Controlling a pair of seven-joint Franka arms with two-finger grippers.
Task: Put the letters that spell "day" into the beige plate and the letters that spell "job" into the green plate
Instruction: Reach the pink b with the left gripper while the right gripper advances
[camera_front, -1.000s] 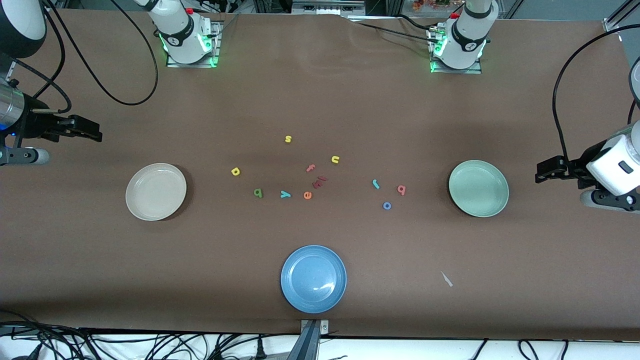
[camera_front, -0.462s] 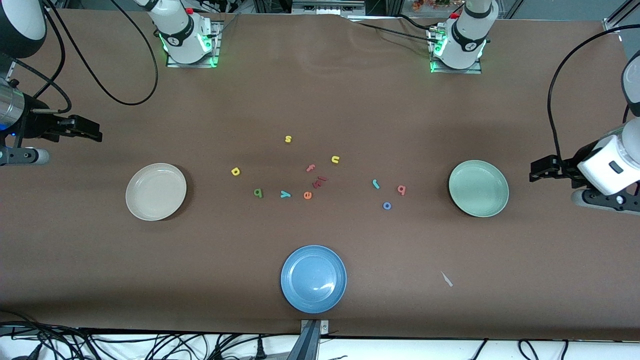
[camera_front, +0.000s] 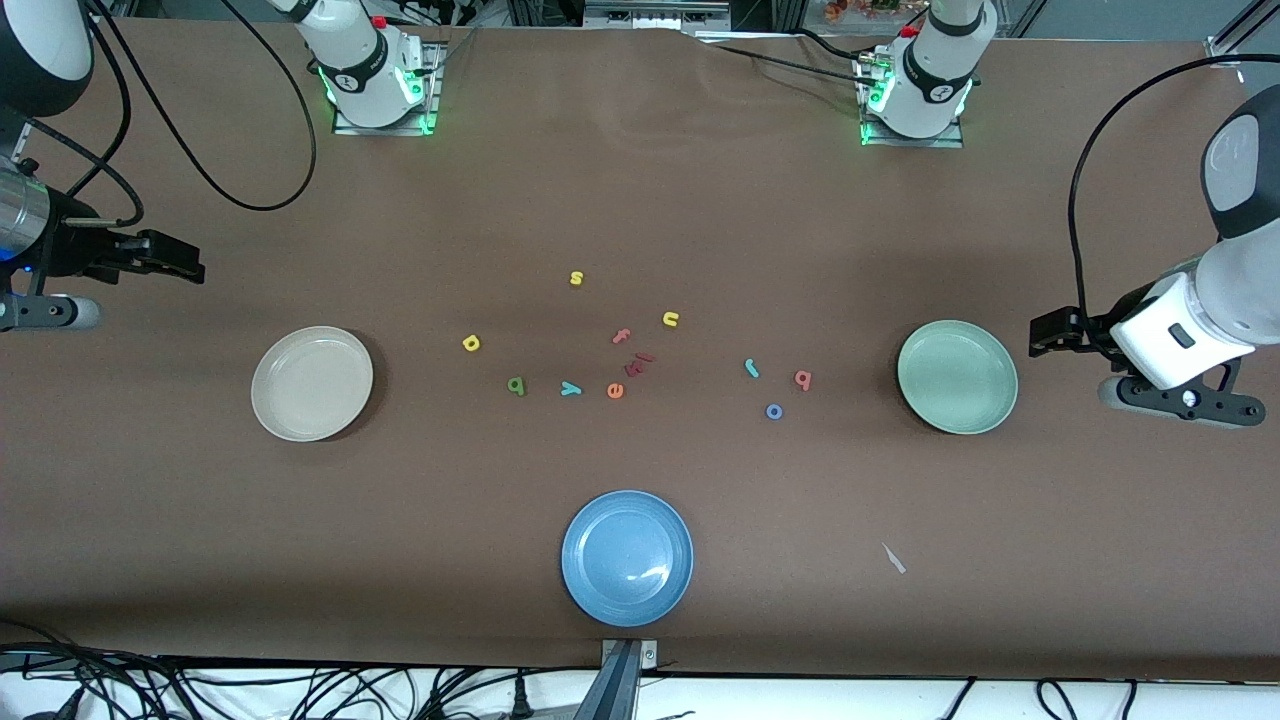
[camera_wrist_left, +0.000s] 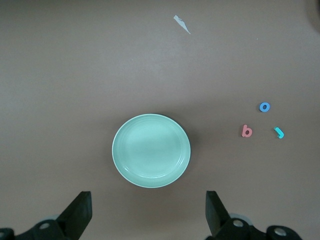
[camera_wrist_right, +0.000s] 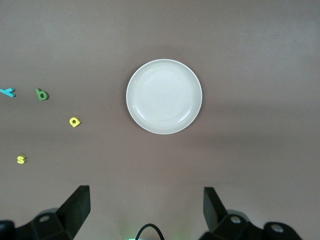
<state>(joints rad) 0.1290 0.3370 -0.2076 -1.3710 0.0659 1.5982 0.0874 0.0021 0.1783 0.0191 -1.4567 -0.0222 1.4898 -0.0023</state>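
Both plates empty; left gripper (camera_front: 1045, 333) and right gripper (camera_front: 185, 262) spread, holding nothing; foam b (camera_front: 802, 378) judged light, soft, thin: pinch across its edges against the bench.

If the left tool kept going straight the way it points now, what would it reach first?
Likely the green plate: the left tool, open, points almost straight down at it, with only air between. Its height is unclear.
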